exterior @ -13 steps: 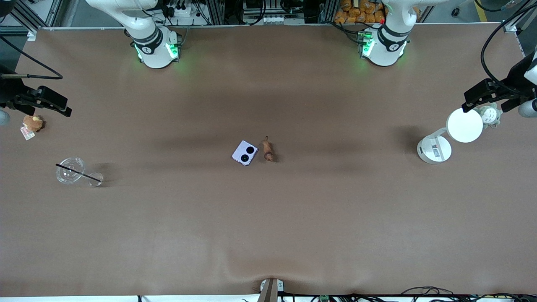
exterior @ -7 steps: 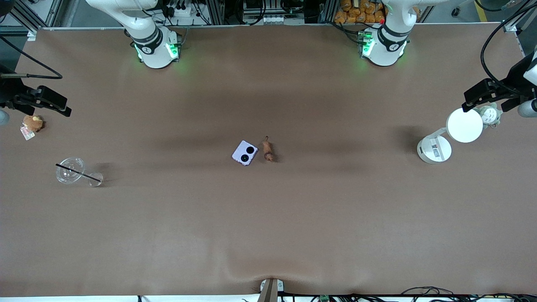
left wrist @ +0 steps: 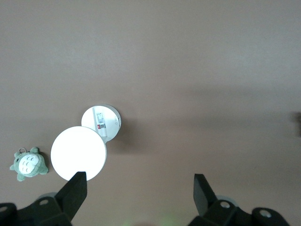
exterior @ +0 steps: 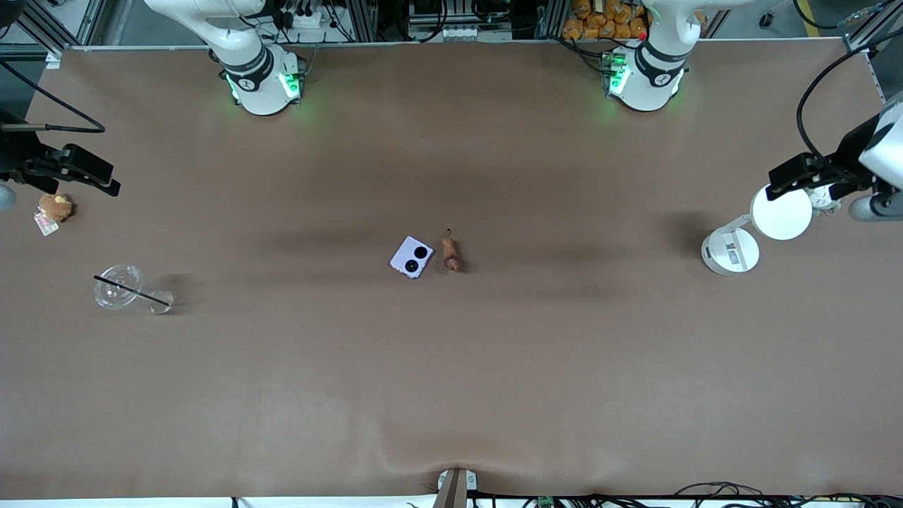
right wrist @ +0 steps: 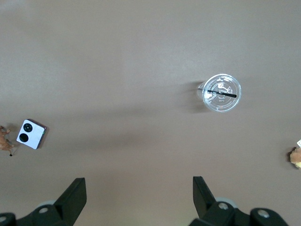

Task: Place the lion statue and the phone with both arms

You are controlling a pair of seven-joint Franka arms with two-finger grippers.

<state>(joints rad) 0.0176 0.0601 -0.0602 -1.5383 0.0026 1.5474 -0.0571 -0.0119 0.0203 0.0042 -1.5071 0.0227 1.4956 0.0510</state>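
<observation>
The lavender phone [exterior: 412, 257] lies flat at mid-table with its two black camera circles up. The reddish-brown lion statue [exterior: 451, 254] lies close beside it, toward the left arm's end, not touching. Both also show in the right wrist view, the phone [right wrist: 31, 134] and the lion statue [right wrist: 5, 140] at the picture's edge. My left gripper [left wrist: 139, 188] is open and empty, up over the left arm's end of the table beside a white lamp. My right gripper [right wrist: 138, 188] is open and empty, up over the right arm's end of the table.
A white round-headed lamp stand [exterior: 782, 212] and a grey-white plush [left wrist: 29, 164] sit under the left hand. A clear cup with a black straw [exterior: 118, 286] and a tan plush with a tag [exterior: 55, 207] sit at the right arm's end.
The left hand has shifted a little and now covers most of the grey-white plush in the front view. The right arm, the phone and the lion statue have not moved.
</observation>
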